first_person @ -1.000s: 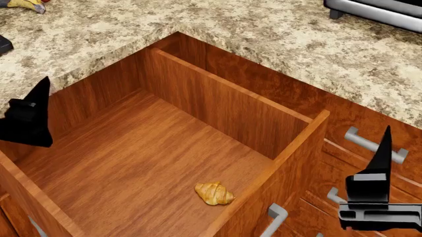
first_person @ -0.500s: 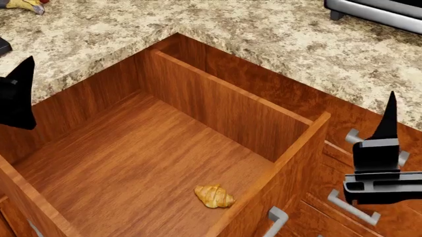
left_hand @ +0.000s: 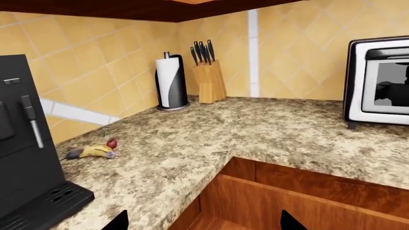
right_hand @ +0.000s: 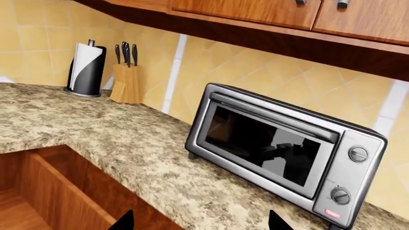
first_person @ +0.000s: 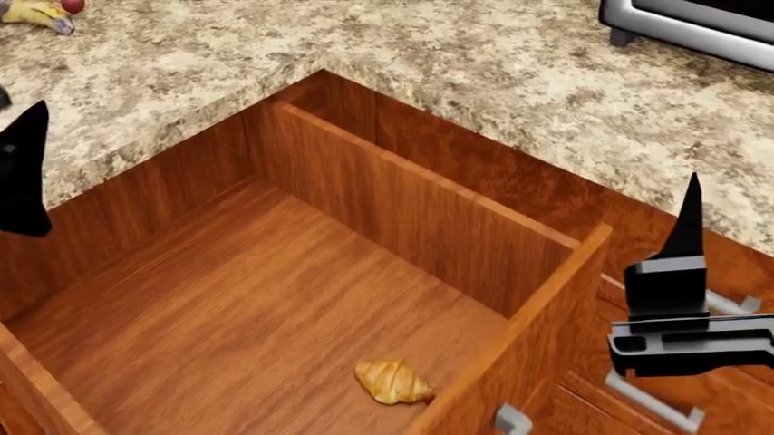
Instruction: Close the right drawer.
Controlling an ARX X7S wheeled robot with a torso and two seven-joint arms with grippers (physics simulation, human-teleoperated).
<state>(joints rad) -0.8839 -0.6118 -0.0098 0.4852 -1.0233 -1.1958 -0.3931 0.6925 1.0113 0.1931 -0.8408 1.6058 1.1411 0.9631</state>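
Note:
The right drawer stands pulled far out below the corner of the granite counter, a deep reddish-brown box. A croissant lies on its floor near the front panel, and one end of the silver handle shows at the bottom edge. In the head view one black finger of my left gripper hangs over the drawer's left side. My right gripper's finger points up just outside the drawer's right wall. Both my left gripper and my right gripper are open, holding nothing.
A toaster oven sits on the counter behind the right arm. A knife block and paper towel roll stand in the corner. A black coffee machine and banana are at the left. Narrow drawer fronts with silver handles lie right of the drawer.
My left gripper has moved up and toward the left edge of the view. The right gripper has risen beside the drawer's right wall. The head view has shifted slightly.

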